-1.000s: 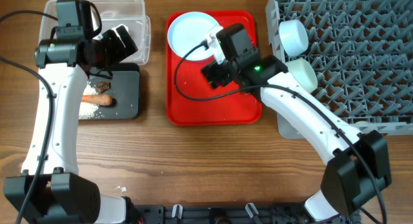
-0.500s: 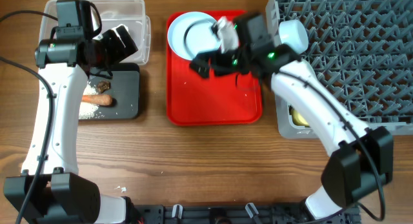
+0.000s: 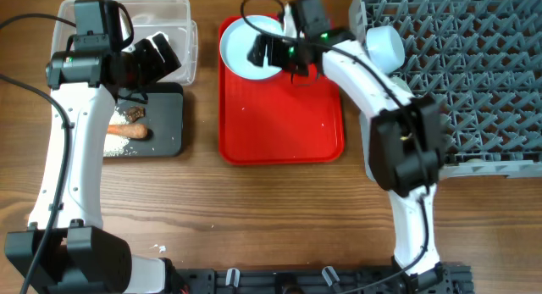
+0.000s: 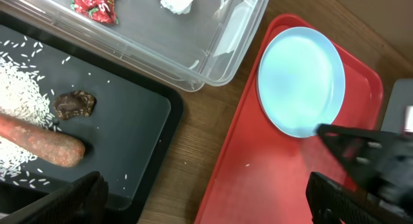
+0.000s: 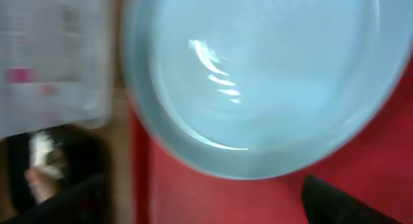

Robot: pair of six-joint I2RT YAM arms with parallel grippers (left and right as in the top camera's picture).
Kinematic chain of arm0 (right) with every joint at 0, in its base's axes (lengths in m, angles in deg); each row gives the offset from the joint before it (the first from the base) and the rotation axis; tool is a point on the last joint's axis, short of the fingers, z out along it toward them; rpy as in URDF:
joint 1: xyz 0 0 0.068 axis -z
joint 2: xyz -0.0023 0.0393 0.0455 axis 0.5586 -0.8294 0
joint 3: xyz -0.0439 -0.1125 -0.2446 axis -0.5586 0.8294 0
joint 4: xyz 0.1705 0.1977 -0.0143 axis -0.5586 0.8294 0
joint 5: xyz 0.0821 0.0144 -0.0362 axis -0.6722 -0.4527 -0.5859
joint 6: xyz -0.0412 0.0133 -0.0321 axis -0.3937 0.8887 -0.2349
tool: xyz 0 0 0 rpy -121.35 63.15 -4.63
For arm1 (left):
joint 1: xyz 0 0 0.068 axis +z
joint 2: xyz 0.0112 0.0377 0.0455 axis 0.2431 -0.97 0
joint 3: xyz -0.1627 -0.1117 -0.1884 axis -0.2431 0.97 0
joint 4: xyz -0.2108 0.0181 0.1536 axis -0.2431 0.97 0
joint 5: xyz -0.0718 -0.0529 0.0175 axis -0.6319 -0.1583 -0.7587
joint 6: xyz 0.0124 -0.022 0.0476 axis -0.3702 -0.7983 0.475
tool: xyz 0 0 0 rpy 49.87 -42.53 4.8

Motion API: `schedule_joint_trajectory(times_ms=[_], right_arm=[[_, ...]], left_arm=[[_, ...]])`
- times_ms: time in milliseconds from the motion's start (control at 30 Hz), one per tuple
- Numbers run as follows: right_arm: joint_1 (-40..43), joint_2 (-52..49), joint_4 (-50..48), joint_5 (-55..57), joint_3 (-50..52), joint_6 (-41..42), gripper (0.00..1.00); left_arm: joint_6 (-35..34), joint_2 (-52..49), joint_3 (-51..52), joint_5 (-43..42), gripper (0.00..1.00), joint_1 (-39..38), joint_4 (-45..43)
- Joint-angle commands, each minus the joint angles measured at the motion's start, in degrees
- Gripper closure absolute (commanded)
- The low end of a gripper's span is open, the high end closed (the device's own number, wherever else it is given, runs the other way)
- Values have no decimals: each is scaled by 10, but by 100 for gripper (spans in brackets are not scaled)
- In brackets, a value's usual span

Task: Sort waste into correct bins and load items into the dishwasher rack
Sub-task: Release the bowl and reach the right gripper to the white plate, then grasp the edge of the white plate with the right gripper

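The plate [image 3: 240, 33] lies flat in the far corner of the flat red tray [image 3: 279, 124], on the side nearest the clear tub [image 3: 174, 14]. The right gripper [image 3: 261, 53] hovers over the plate's rack-side rim with its jaws spread wide, holding nothing. The left gripper [image 3: 152, 61] hangs over the bins, likewise wide open and empty. The plate looks rigid, smooth and glossy (probably slippery, and breakable if ceramic), and it sits flush on the tray, leaving little gap beneath. The raised rim seems the only real purchase: one finger inside the lip and one outside, pinched firmly, then tilted up for the dishwasher rack [image 3: 474, 65].
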Motion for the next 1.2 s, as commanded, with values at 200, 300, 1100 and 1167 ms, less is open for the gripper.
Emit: schedule_joint_trajectory(times_ms=[200, 300, 1100, 1167], right_arm=[[-2, -3, 9, 166, 5, 96, 34], [-3, -12, 7, 188, 5, 96, 39], [-4, -43, 64, 170, 5, 96, 96], [-1, -42, 78, 156, 4, 93, 96]], left_arm=[[9, -2, 0, 5, 0, 1, 1], [9, -2, 0, 5, 0, 1, 1], [9, -2, 0, 5, 0, 1, 1], [9, -2, 0, 5, 0, 1, 1]])
